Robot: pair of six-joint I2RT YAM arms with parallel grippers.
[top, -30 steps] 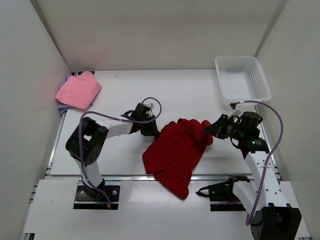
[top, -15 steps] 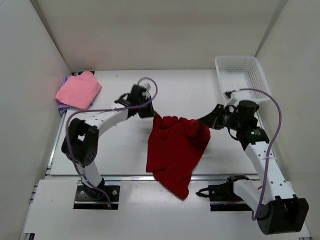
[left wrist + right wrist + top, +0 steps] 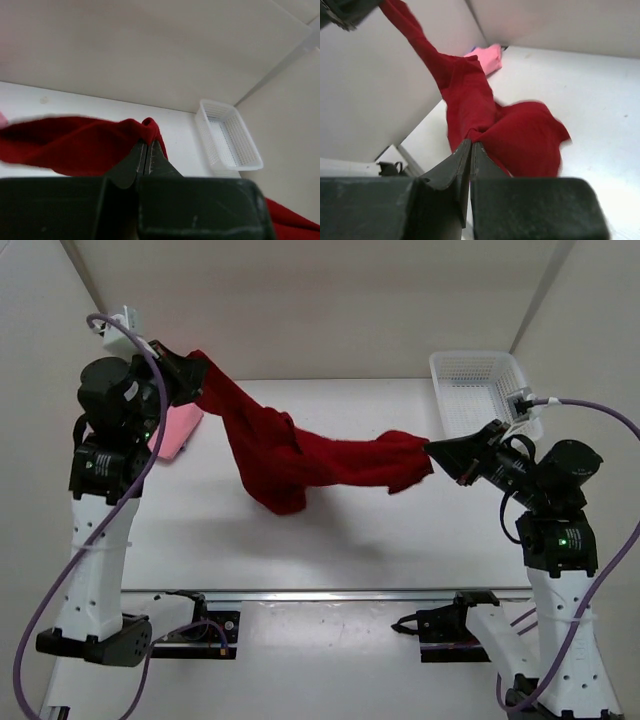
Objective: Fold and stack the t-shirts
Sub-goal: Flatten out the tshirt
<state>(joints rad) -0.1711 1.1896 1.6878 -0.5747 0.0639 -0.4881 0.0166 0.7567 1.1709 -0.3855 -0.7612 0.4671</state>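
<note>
The dark red t-shirt point(image 3: 300, 455) hangs stretched in the air between both grippers, sagging in the middle above the table. My left gripper point(image 3: 190, 368) is raised high at the far left and shut on one end of it point(image 3: 75, 145). My right gripper point(image 3: 432, 450) is raised at the right and shut on the other end point(image 3: 520, 135). The pink t-shirt point(image 3: 175, 428) lies folded at the far left, mostly hidden behind my left arm; it also shows in the right wrist view point(image 3: 487, 56). The lavender shirt is hidden.
A white lattice basket point(image 3: 485, 390) stands at the far right corner of the white table point(image 3: 350, 540), also in the left wrist view point(image 3: 227, 140). White walls enclose the table at back and sides.
Both arms have risen and spread apart. The red shirt has gone from lying bunched on the table to hanging stretched in the air. The left arm now covers most of the pink shirt.
</note>
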